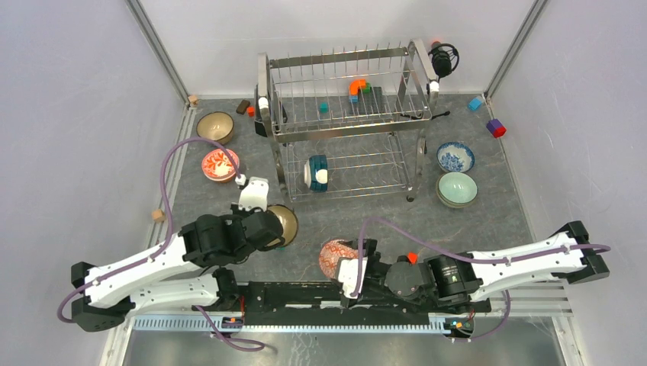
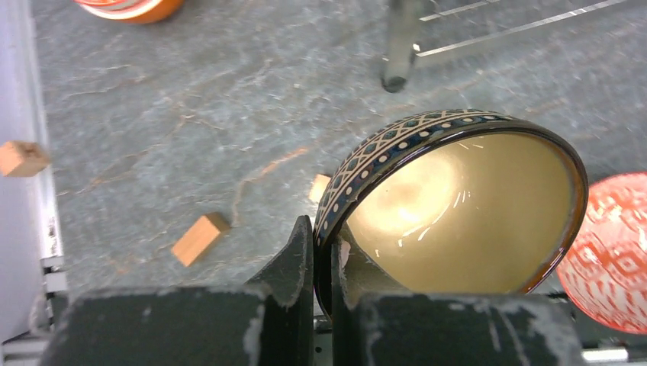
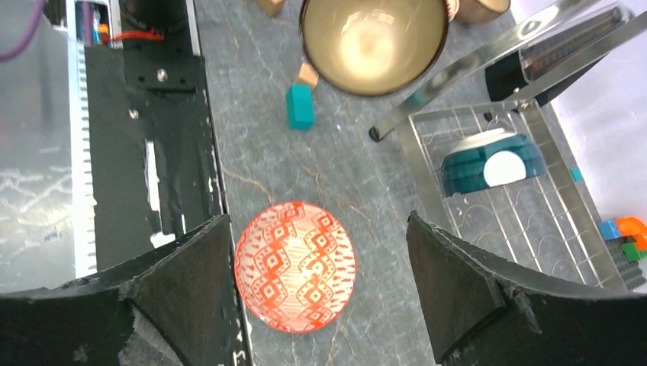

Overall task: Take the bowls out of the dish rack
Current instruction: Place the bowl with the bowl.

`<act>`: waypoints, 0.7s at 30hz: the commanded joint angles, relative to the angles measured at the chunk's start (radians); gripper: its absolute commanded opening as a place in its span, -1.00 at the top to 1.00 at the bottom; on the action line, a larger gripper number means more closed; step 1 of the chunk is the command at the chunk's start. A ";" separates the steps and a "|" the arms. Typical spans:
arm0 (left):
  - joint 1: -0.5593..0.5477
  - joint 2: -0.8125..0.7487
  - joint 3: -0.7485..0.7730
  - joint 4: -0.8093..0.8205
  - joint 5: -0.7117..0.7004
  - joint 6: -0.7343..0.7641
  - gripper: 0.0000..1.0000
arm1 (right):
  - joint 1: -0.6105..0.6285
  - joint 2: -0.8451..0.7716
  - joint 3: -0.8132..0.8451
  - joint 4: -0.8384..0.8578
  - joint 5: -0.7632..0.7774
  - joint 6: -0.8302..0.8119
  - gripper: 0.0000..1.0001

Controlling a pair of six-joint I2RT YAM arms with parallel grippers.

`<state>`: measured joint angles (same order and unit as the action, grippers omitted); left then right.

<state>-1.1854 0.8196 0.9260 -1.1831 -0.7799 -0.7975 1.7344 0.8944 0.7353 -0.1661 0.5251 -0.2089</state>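
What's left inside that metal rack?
One dark teal bowl on its side in the lower tier of the dish rack. Coloured blocks show through the upper wires; inside or behind, unclear.

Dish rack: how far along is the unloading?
Done: four bowls sit on the table, two each side of the dish rack, and a red-and-white bowl lies below the open right gripper. In hand: the left gripper clamps the rim of a gold bowl. Left: one dark bowl on the lower tier.
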 commanded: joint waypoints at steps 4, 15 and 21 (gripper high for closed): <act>0.137 0.096 0.071 -0.011 -0.110 0.013 0.96 | 0.007 -0.041 -0.076 0.065 0.017 0.038 -0.79; 0.598 0.051 0.129 0.120 0.008 0.329 0.96 | 0.006 -0.155 -0.163 0.099 0.013 0.052 -0.79; 0.828 0.093 0.170 0.269 0.095 0.406 0.96 | 0.006 -0.174 -0.200 0.137 0.028 0.053 -0.78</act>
<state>-0.4763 0.8898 1.0225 -1.0950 -0.7296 -0.4896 1.7344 0.7383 0.5568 -0.0990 0.5285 -0.1703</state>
